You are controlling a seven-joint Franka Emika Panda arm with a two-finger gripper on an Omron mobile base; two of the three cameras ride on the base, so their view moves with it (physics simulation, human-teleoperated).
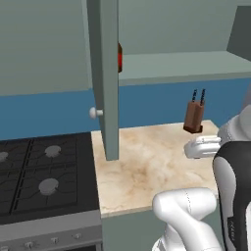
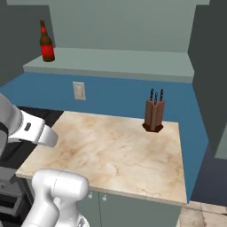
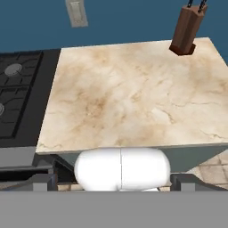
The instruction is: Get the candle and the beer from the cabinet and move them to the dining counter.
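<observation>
The beer, a dark brown bottle with a red label, stands upright at the left end of the shelf of the open cabinet. In the left base view only a red-and-dark sliver of the beer shows behind the edge-on cabinet door. The candle and the dining counter are out of view. My gripper is open, with its grey fingertips far apart and nothing between them. It hangs low in front of the marble worktop, well below the shelf and the bottle.
A brown knife block stands at the back right of the short marble worktop. A black gas stove adjoins the worktop on the left. A wall outlet sits on the blue backsplash. The open door hangs over the worktop's left part.
</observation>
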